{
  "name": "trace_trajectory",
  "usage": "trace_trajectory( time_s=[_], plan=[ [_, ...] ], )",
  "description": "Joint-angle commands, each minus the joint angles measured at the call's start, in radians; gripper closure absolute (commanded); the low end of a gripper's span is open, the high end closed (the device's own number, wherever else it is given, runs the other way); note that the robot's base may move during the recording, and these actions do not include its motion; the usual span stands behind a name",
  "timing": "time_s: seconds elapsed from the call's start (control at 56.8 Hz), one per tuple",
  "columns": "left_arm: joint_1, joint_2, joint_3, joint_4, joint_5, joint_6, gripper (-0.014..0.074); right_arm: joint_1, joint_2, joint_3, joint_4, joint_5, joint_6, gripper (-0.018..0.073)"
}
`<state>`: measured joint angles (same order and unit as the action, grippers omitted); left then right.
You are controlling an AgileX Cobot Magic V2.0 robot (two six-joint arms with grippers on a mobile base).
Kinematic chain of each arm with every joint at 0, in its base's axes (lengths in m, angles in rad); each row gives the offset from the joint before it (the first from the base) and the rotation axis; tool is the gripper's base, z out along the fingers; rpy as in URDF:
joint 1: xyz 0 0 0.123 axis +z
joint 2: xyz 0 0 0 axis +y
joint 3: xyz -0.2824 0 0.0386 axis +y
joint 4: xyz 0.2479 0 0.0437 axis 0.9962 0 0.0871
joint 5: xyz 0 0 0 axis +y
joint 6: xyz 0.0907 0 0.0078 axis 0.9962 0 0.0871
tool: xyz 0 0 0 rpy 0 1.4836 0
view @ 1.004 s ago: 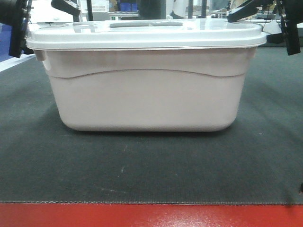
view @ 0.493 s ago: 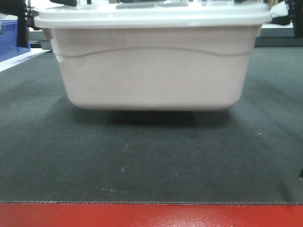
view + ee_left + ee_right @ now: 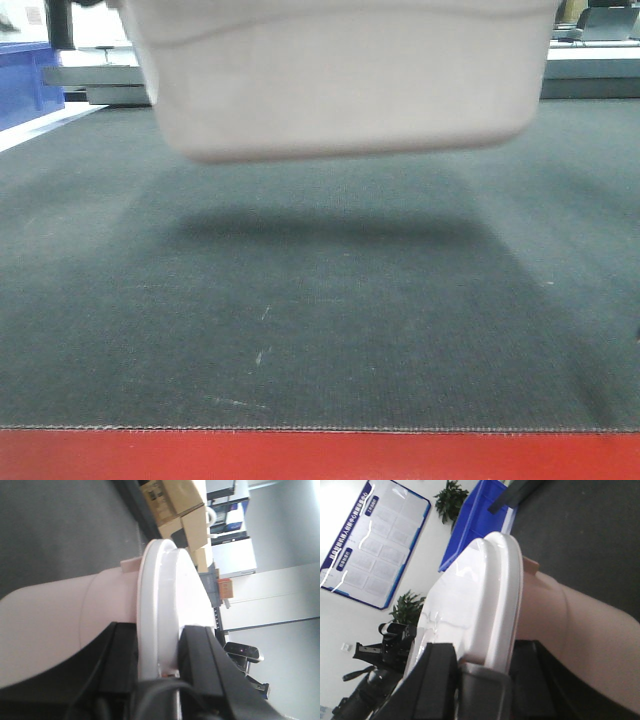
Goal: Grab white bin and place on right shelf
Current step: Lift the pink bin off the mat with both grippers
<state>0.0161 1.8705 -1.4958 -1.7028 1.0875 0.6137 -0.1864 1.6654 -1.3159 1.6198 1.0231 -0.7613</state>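
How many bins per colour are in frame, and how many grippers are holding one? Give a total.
White bin: 1
Blue bin: 1
Grippers: 2, the left gripper and the right gripper, each with its jaws shut on the white bin's lid rim
Total: 4

This looks like a robotics lab or test workshop, not a home. The bench is a work table with a dark mat (image 3: 320, 330) and a red edge (image 3: 320, 455). A blue bin (image 3: 18, 85) sits at its far side, with more benches behind. Cardboard boxes (image 3: 170, 500) are stacked along one wall beside storage racks, and a small camera (image 3: 242, 652) stands on a mount. On the white wall hangs a blue-framed notice board (image 3: 375, 545), with potted plants (image 3: 407, 607) near it, office-style.
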Motion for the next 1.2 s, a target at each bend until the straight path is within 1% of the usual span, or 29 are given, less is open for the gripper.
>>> trace_trajectory(
  time_s=[0.0, 0.247, 0.335, 0.581, 0.916, 1.092, 1.18],
  plan=[
    [-0.058, -0.098, -0.034, -0.069, 0.252, -0.01, 0.0722, 0.036, -0.096, -0.03, 0.175, 0.306, -0.011, 0.0491],
    [-0.058, -0.18, -0.034, -0.076, 0.252, -0.016, 0.0722, 0.038, -0.167, -0.031, 0.179, 0.306, -0.009, 0.0491],
    [-0.058, -0.206, -0.034, -0.078, 0.252, -0.032, 0.0722, 0.038, -0.184, -0.031, 0.18, 0.306, -0.006, 0.0491],
    [-0.058, -0.276, -0.034, -0.084, 0.252, -0.034, 0.0722, 0.038, -0.233, -0.031, 0.185, 0.306, 0.01, 0.0491],
    [-0.058, -0.322, -0.034, -0.105, 0.252, -0.034, 0.0722, 0.038, -0.236, -0.031, 0.188, 0.306, 0.01, 0.0491],
    [-0.058, -0.322, -0.034, -0.089, 0.252, -0.034, 0.0722, 0.038, -0.236, -0.031, 0.188, 0.306, 0.01, 0.0491],
    [-0.058, -0.322, -0.034, -0.066, 0.252, -0.034, 0.0722, 0.038, -0.236, -0.031, 0.188, 0.302, 0.01, 0.0491]
  ],
)
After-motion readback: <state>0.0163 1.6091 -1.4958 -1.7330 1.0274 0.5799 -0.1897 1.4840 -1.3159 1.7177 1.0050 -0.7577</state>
